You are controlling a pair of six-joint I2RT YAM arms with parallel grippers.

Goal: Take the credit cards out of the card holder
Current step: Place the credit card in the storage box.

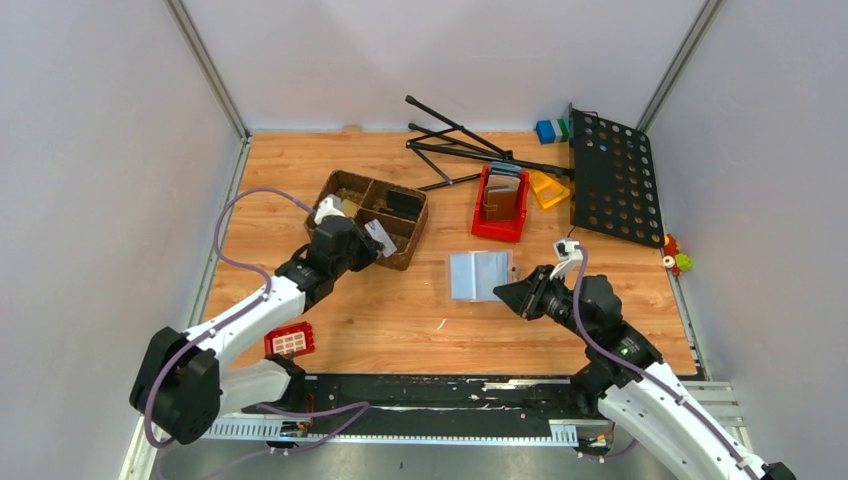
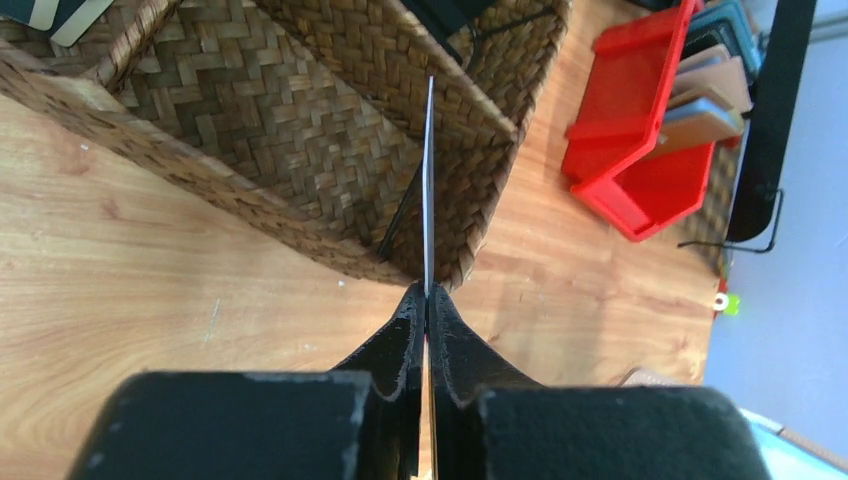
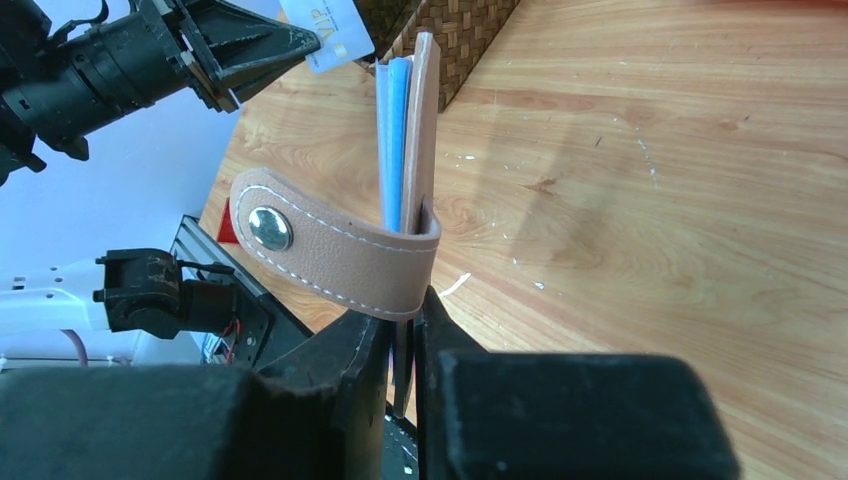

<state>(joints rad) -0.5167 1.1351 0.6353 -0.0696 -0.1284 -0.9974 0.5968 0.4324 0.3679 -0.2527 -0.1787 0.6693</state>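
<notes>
We see a wooden counter (image 1: pixel 400 320). A woven basket (image 1: pixel 375 183) sits far left. A red bin (image 1: pixel 497 232) stands far of centre, with a yellow piece (image 1: pixel 548 188) just beside it. A black perforated panel (image 1: pixel 612 178) lies far right and a small red tray (image 1: pixel 289 341) near left. The card holder (image 1: pixel 480 275) spreads open mid-counter, though we cannot tell whether it touches the wood.

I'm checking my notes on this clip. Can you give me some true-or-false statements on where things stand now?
The left gripper is shut on a card. True.
That card lies flat on the table. False: it is held over the basket's wall.
The right gripper grips the card holder. True.
The card holder sits in the basket. False: it is outside it, in the right gripper.
</notes>
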